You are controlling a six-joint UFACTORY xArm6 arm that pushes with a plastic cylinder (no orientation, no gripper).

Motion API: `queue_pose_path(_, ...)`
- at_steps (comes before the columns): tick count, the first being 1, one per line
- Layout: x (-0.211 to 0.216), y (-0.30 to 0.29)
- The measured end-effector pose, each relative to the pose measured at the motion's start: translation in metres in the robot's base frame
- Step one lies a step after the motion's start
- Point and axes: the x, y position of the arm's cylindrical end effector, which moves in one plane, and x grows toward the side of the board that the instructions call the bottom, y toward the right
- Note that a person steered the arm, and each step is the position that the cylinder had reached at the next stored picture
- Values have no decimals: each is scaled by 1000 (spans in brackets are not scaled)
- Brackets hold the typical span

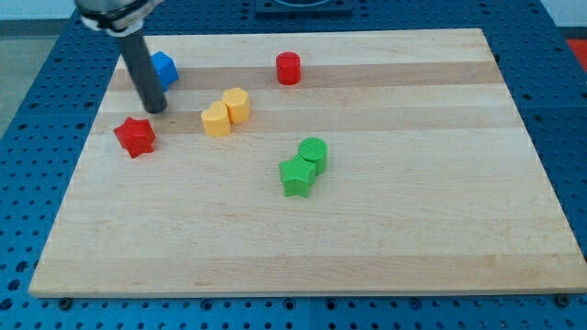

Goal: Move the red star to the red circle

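Here my tip (pixel 156 109) sits just above the red star (pixel 135 137) — apart; the red circle (pixel 288 68) well right.

The straight lane from the red star (pixel 135 137) to the red circle (pixel 288 68), toward 2 o'clock, is crowded by two touching yellow blocks (pixel 226 112) lying just below it. My tip (pixel 156 109) stands just at 1 o'clock of the star, a blue block (pixel 163 69) close behind it. Two touching green blocks (pixel 304 166) occupy the bench (pixel 413 229) centre. Open room is found across the view's right and bottom.
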Motion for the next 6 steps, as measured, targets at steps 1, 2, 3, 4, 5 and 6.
queue_pose_path(1,14,-36)
queue_pose_path(2,41,-60)
queue_pose_path(3,74,-68)
queue_pose_path(4,88,-54)
queue_pose_path(5,88,-31)
queue_pose_path(6,87,-10)
